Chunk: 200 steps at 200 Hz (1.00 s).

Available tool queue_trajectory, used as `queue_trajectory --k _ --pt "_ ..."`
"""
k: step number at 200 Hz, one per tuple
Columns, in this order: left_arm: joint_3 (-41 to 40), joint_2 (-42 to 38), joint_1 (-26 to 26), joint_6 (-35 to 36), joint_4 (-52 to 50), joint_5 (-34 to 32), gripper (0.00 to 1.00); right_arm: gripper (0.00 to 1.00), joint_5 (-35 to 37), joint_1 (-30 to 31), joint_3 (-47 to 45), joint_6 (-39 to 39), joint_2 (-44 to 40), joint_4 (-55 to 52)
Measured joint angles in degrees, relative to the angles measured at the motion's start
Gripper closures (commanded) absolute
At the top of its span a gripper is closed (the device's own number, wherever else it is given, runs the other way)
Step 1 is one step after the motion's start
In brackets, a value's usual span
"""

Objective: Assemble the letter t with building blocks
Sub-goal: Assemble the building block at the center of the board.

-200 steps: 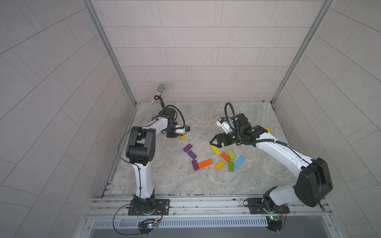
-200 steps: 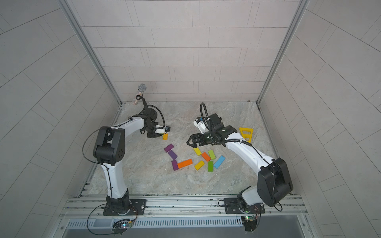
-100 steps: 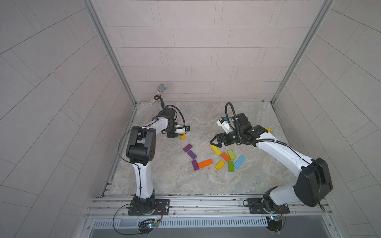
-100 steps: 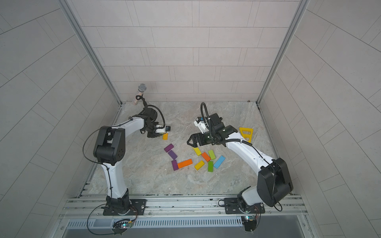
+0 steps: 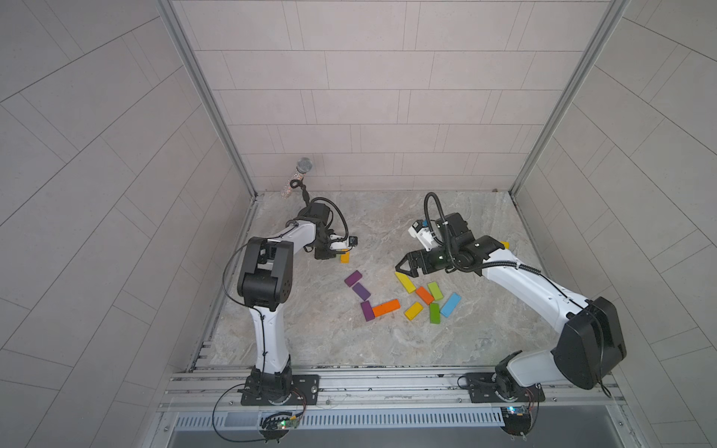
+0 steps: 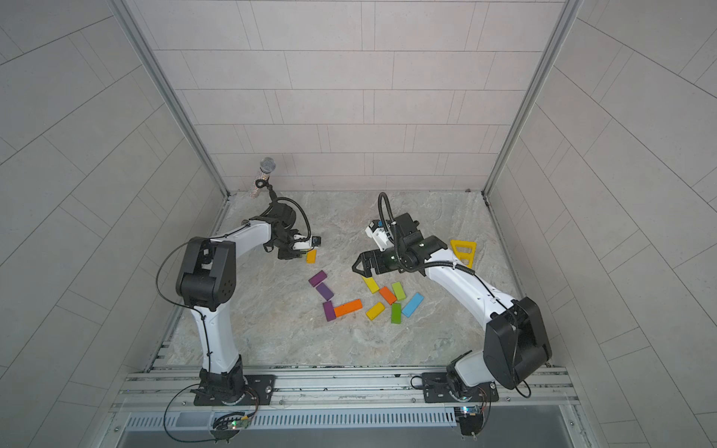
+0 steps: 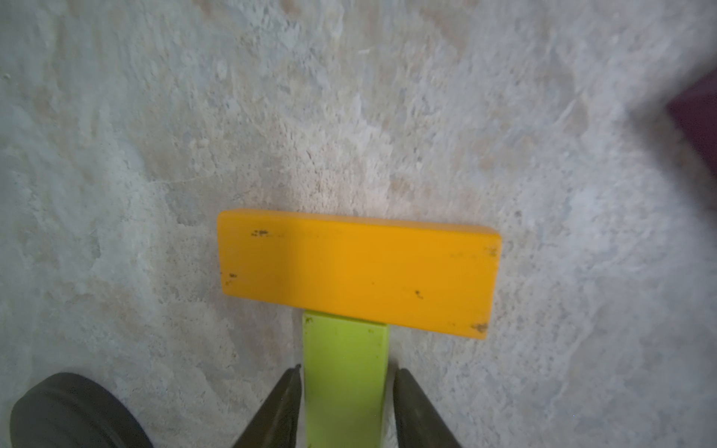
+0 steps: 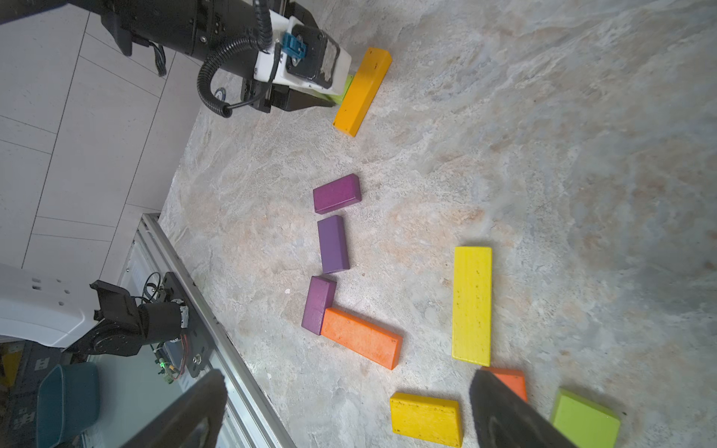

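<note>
An orange-yellow block (image 7: 357,271) lies flat on the stone table, and a lime green block (image 7: 345,372) butts against the middle of its long side. My left gripper (image 7: 346,370) straddles the lime block, open, with a thin gap on each side. In both top views it sits at the back left (image 5: 329,254) beside the orange-yellow block (image 5: 345,256). My right gripper (image 5: 401,267) hovers wide open over the end of a long yellow block (image 5: 404,282), holding nothing. Loose building blocks lie mid-table: purple ones (image 5: 361,291), a long orange (image 5: 386,307) and a light blue (image 5: 451,304).
A yellow triangular slotted frame (image 6: 463,252) lies behind the right arm. A microphone-like rod (image 5: 298,176) stands at the back left corner. Tiled walls close three sides, and a metal rail (image 5: 388,384) runs along the front edge.
The left gripper's jaws have parted a little, letting go of the lime green block. Neither arm has visibly moved and the blocks lie as before.
</note>
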Motion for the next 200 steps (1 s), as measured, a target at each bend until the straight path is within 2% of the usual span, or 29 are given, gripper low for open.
queue_trajectory --k 140,170,200 --pt "0.0 -0.9 0.0 -2.6 -0.2 1.7 0.45 0.00 -0.7 0.0 0.0 0.0 0.0 0.0" --pt "-0.2 -4.1 0.0 -4.1 -0.6 1.6 0.45 0.00 -0.7 0.0 0.0 0.0 0.0 0.0" --pt "-2.6 -11.8 -0.4 -6.9 -0.6 0.7 0.45 0.00 -0.7 0.0 0.0 0.0 0.0 0.0"
